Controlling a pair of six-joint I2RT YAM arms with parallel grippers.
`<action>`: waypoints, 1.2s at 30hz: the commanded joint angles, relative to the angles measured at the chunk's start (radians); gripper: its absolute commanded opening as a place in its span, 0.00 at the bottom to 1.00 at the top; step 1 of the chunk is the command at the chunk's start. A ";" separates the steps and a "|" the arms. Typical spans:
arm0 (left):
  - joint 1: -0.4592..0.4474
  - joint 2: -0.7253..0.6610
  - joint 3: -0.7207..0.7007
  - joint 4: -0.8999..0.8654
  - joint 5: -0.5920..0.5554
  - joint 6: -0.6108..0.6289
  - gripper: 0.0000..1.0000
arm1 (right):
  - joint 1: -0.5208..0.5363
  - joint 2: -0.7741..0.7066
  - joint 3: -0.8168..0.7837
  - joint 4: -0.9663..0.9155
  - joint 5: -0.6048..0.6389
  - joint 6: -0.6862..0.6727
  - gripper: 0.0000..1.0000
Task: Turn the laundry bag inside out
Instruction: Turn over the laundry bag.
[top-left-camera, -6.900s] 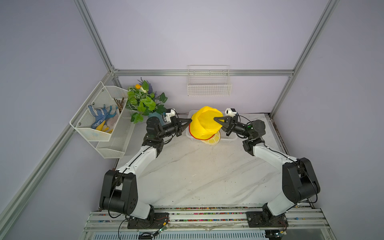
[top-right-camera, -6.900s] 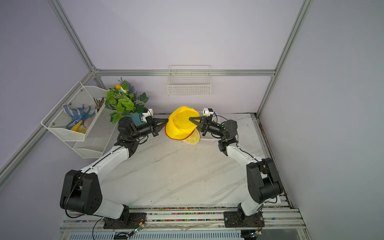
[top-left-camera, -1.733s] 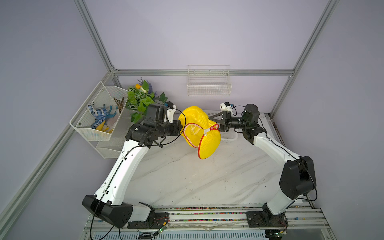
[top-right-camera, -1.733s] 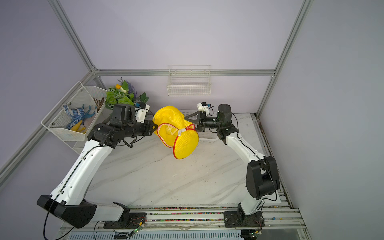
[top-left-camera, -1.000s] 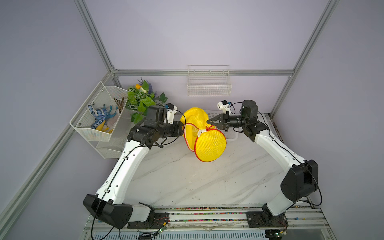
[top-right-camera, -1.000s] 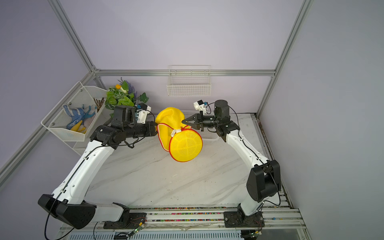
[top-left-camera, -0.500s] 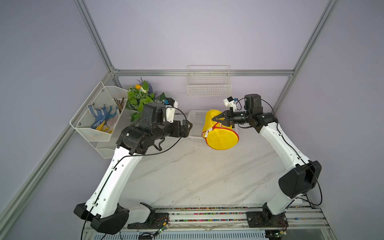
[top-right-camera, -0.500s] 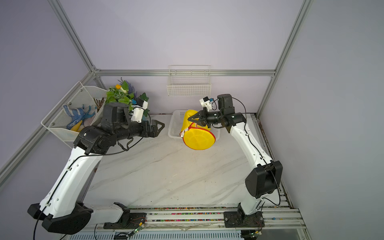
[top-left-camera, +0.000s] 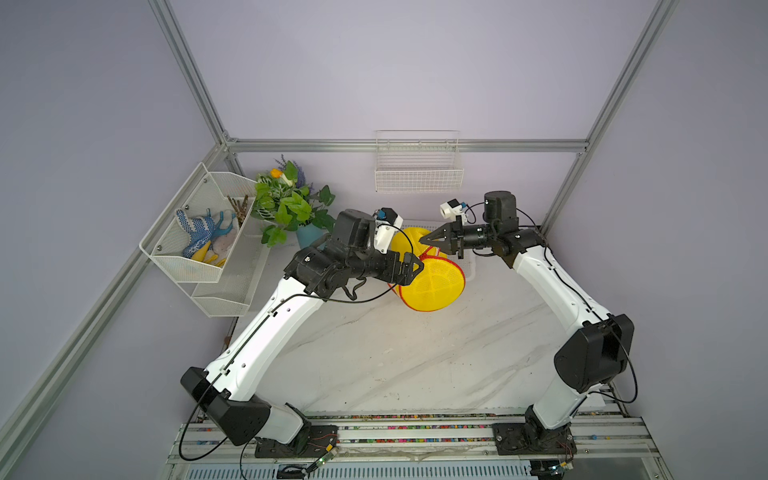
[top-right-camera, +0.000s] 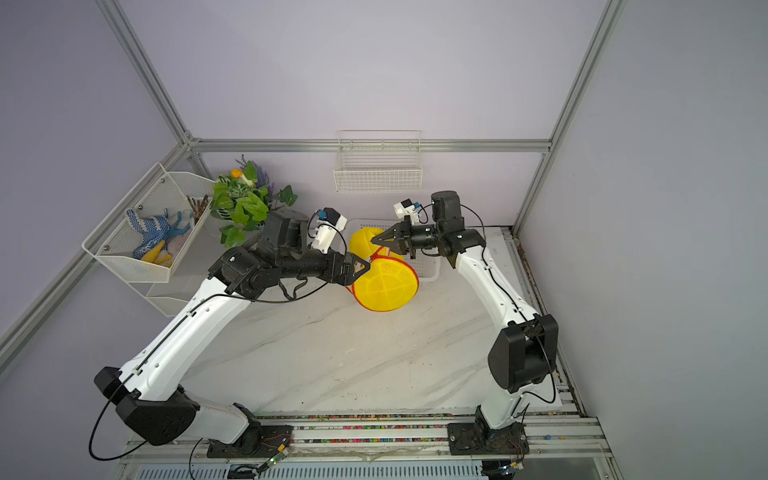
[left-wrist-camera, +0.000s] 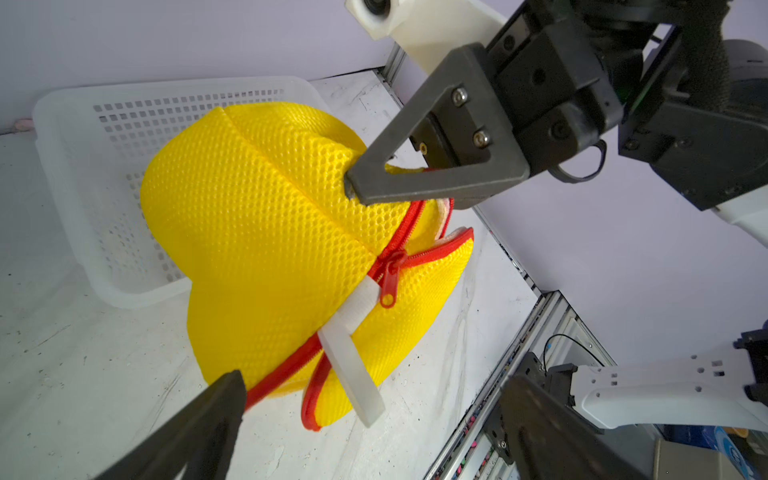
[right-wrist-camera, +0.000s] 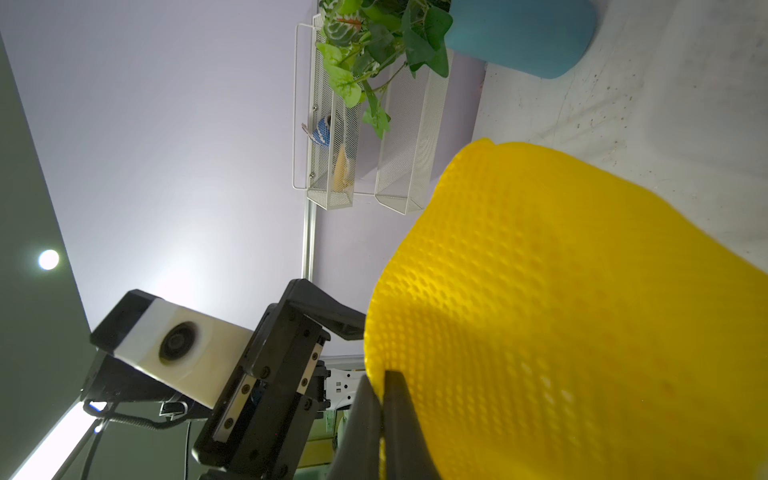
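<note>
Left claw now open

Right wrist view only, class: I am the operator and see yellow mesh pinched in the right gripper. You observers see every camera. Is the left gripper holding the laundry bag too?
Observer: No. The left gripper is open, its fingers spread at the edge of the laundry bag, closed on nothing.
Operator: Where is the zipper?
Observer: On the side facing the left wrist camera: the red zipper is partly open, next to a white tab.
Operator: What lies behind the bag?
Observer: A white perforated basket, at the far edge of the table.
</note>
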 joint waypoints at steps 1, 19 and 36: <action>0.001 0.001 -0.078 0.034 0.108 0.022 1.00 | 0.006 -0.042 -0.018 0.113 -0.036 0.067 0.00; 0.000 -0.098 -0.037 -0.035 -0.128 0.140 1.00 | 0.013 -0.076 -0.091 0.187 -0.046 0.139 0.00; -0.005 -0.056 -0.187 0.120 -0.088 0.225 1.00 | 0.051 -0.105 -0.092 0.155 -0.049 0.133 0.00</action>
